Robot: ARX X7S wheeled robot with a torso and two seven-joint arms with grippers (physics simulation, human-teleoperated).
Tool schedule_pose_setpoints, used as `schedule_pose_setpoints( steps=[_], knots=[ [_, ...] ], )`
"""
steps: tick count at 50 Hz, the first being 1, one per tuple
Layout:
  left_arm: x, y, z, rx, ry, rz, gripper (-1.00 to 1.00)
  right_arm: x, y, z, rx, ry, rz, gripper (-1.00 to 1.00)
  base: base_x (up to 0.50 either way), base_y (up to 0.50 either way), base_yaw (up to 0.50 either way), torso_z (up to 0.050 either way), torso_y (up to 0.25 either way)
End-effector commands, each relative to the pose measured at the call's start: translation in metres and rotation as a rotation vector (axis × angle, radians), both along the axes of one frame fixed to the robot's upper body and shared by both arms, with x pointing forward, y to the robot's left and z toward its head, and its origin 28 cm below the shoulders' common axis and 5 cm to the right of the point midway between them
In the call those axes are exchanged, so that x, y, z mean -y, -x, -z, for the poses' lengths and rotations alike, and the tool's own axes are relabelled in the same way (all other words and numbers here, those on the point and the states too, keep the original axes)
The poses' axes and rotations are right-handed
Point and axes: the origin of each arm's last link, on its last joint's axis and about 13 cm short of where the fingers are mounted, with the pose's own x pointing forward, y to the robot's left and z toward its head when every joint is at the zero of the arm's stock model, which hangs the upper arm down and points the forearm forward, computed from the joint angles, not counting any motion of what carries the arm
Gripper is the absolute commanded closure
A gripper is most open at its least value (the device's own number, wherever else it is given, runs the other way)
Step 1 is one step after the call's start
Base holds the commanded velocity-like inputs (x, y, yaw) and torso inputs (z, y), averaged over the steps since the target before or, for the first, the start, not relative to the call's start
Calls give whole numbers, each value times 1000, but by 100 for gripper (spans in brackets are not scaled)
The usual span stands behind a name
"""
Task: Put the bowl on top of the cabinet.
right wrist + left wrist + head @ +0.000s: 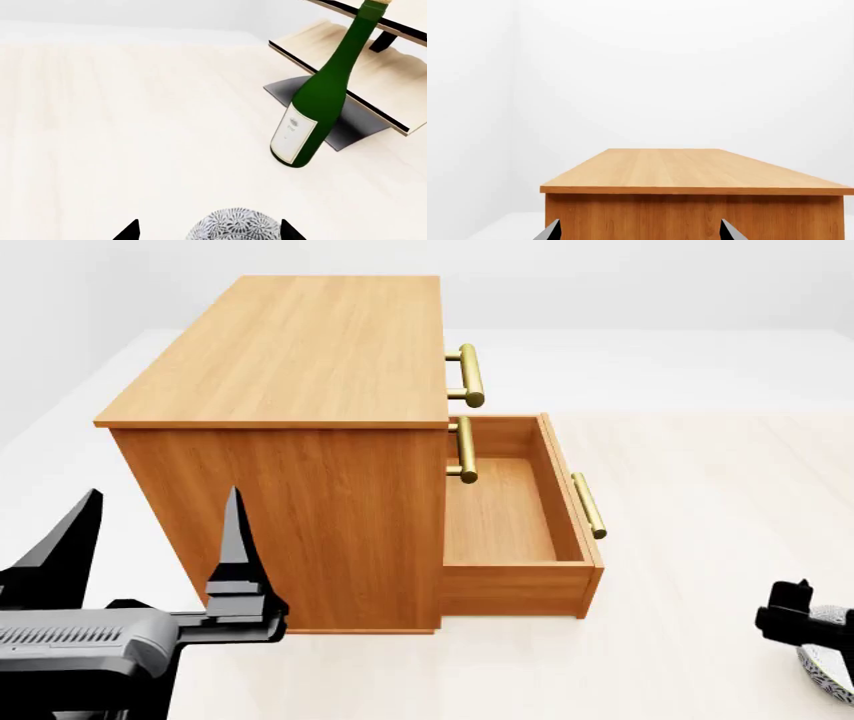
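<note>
The cabinet [280, 350] is an orange-brown chest with brass bar handles, and its lowest drawer [501, 510] is pulled open with nothing inside. In the left wrist view its flat top [694, 170] lies just ahead. My left gripper [160, 530] hovers open beside the cabinet's side wall, holding nothing. The bowl [230, 226], white with a dark leaf pattern, sits on the pale table between the spread fingers of my right gripper [210, 232], nearer one fingertip [287, 231]. In the head view the bowl [830, 668] is cut off by the right edge.
A green wine bottle [313, 110] with a white label stands beyond the bowl, against a pale tilted two-board rack [353, 55] on a dark base. The pale table [694, 500] stretches between the cabinet and the right arm.
</note>
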Motion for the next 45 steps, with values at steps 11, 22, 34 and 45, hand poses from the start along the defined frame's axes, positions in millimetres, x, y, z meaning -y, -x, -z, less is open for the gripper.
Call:
schedule_pose_setpoints(
  steps=[11,22,34,45],
  knots=[
    [0,-1,0,-4,-1,-1,-100,-4,-6,-10,-49,-49,53,-100,0,0,0,0,0],
    [1,-1,0,-6,4,2,-100,-5,-7,-13,-77,-114,64,-100,0,0,0,0,0],
    [1,-2,1,-6,2,2,-100,-6,-9,-12,-99,-140,68,-100,0,0,0,0,0],
    [1,-1,0,-5,2,1,-100,-8,-10,-10,-120,-152,65,-100,0,0,0,0,0]
  ],
)
